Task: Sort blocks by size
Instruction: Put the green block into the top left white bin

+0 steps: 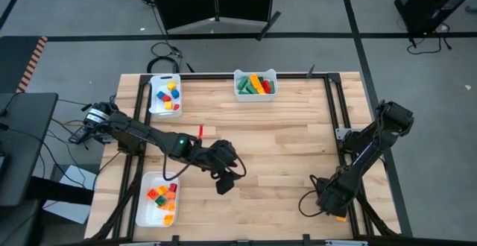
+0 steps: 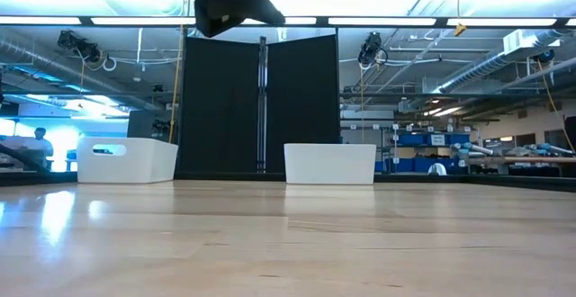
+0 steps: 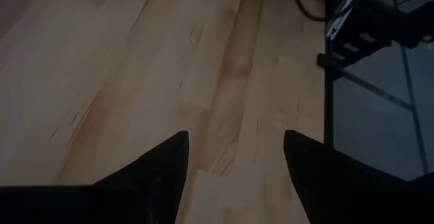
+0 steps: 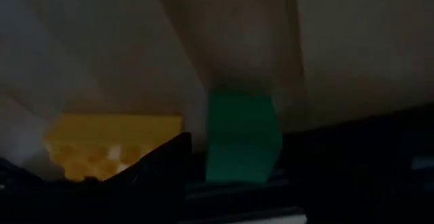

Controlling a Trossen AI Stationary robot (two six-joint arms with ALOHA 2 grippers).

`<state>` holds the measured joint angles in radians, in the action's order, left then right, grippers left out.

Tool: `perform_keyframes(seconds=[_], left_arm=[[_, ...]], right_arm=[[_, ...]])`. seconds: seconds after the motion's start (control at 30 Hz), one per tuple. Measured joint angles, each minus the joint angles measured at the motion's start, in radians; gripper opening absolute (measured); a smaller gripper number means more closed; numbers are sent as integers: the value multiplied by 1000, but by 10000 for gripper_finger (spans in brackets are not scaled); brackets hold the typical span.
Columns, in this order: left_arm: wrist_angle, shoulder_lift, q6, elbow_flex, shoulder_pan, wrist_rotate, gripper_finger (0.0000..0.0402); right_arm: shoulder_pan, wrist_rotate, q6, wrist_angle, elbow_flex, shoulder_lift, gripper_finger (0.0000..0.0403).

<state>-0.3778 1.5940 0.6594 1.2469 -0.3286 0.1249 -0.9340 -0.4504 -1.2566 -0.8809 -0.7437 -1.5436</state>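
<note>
Closest to the lens is a green block right at the right hand, with a yellow block just beside it. It sits in the gap between that hand's dark fingers, but I can't tell if they're actually clamped on it or just around it. In the overhead shot that right hand is down low at the counter's near right corner.

The left hand is out over the middle of the counter, fingers spread wide with nothing in them, only bare wood under it.

Other blocks are already in three white trays: near-left tray, far-left tray, and far-middle tray.

My read: the right arm is on the pickup step. The next move needs a firm grip, a clean lift, then a carry to the tray matching that size.

No brands or readable writing anywhere.
</note>
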Motion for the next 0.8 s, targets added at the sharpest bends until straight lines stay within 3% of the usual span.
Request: perform_keyframes(seconds=[0.23,0.53,0.8], left_arm=[[105,0,0,0,0,0,250],[321,0,1,0,0,-1,250],[500,-1,5,0,0,-1,250]], right_arm=[[0,61,-50,84,5,-10,231],[1,-37,-63,24,38,-9,155],[1,-39,-73,30,38,-8,151]])
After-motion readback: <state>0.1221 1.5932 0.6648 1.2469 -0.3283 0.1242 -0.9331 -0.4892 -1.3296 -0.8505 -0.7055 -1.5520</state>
